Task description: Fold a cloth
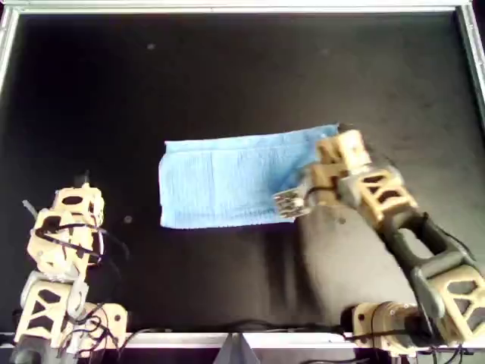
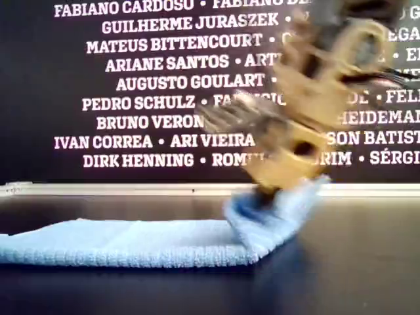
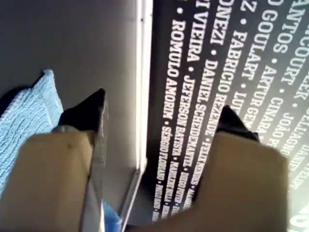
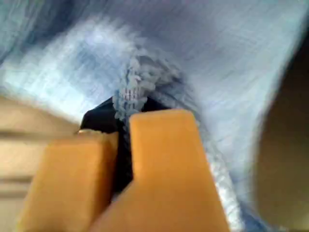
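Note:
The light sky-blue cloth lies folded into a long strip in the middle of the black table. My second gripper is over the strip's end at the overhead view's right. In the second wrist view its jaws are shut on a bunched pinch of the cloth. In the exterior view that end of the cloth is lifted and curled over under the blurred gripper. My first gripper sits near the overhead view's lower left, off the cloth. It is open and empty, with the cloth's edge beside it.
A metal rim frames the black table. A dark wall printed with white names stands behind the table's far edge. The arm bases stand at the near edge.

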`<state>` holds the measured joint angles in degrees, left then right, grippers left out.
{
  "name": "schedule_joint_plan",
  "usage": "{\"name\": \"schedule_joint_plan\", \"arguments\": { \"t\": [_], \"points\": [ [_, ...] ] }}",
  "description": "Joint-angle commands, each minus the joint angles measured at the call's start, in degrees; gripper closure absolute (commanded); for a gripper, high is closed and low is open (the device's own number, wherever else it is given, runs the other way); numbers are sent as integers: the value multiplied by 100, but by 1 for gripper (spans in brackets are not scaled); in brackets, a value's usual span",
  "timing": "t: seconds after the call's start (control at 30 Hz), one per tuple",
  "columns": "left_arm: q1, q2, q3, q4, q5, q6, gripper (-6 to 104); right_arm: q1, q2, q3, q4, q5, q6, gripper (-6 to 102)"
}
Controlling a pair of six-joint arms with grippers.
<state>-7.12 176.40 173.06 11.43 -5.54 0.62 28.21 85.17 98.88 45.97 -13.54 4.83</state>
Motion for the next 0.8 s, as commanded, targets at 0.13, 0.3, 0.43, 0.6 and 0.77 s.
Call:
{"name": "schedule_joint_plan", "arguments": {
  "t": [0.13,0.3,0.43,0.6,0.77],
  "points": [
    [44,97,-79,-18,-18,26,18,686,-571,-2074,-185,-79,677,94],
    [62,97,-79,-18,-18,26,18,1178,-1556,-3313,-185,-79,721,94],
    [97,97,-79,-18,-18,26,18,1573,-2224,-4298,-185,-79,721,94],
    [97,97,-79,-18,-18,26,18,1898,-2821,-5476,-176,-79,721,94],
    [97,97,-79,-18,-18,26,18,2101,-3437,-6495,-176,-79,721,94]
  ]
}}
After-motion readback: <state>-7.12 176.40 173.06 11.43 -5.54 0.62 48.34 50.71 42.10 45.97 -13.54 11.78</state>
